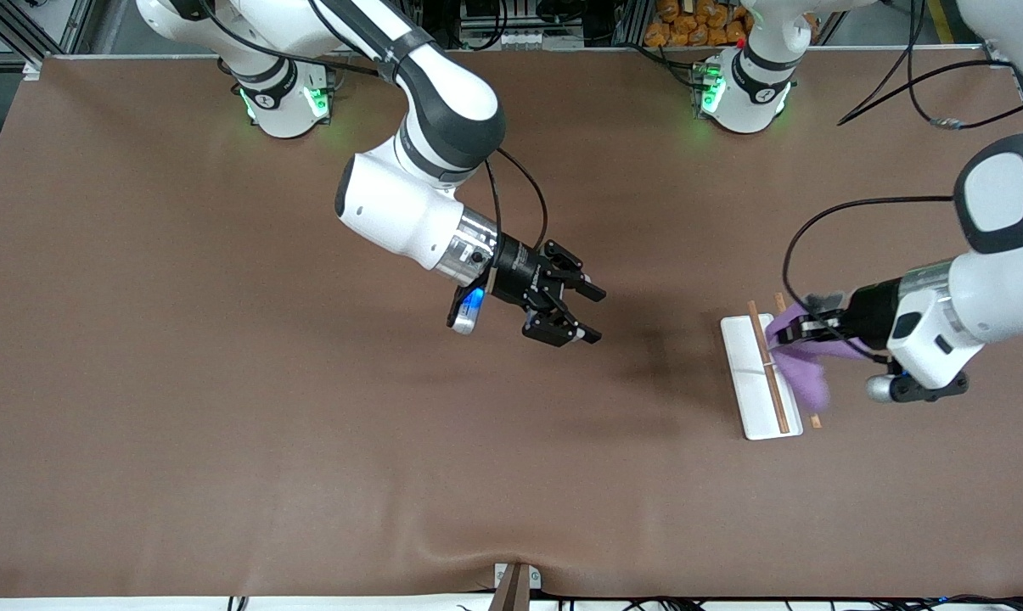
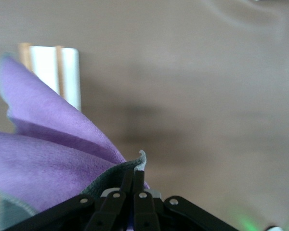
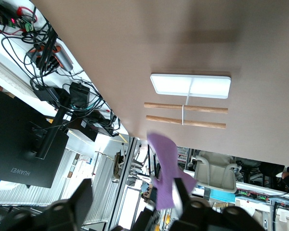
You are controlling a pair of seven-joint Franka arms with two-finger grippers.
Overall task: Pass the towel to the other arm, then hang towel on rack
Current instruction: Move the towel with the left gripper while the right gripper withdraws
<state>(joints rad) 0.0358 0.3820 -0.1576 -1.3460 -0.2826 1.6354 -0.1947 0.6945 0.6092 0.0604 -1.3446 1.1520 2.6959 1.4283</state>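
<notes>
The purple towel (image 1: 801, 361) hangs from my left gripper (image 1: 784, 331), which is shut on its edge, over the rack (image 1: 761, 378) near the left arm's end of the table. The rack is a white base with two thin brown rods and a white crosspiece. In the left wrist view the towel (image 2: 43, 159) spreads from the closed fingers (image 2: 134, 180), with the rack (image 2: 55, 72) past it. My right gripper (image 1: 592, 314) is open and empty over the middle of the table. The right wrist view shows the rack (image 3: 190, 98) and the towel (image 3: 167, 171) farther off.
The brown table cover (image 1: 307, 441) runs wide around both arms. A small mount (image 1: 513, 585) sticks up at the table edge nearest the front camera.
</notes>
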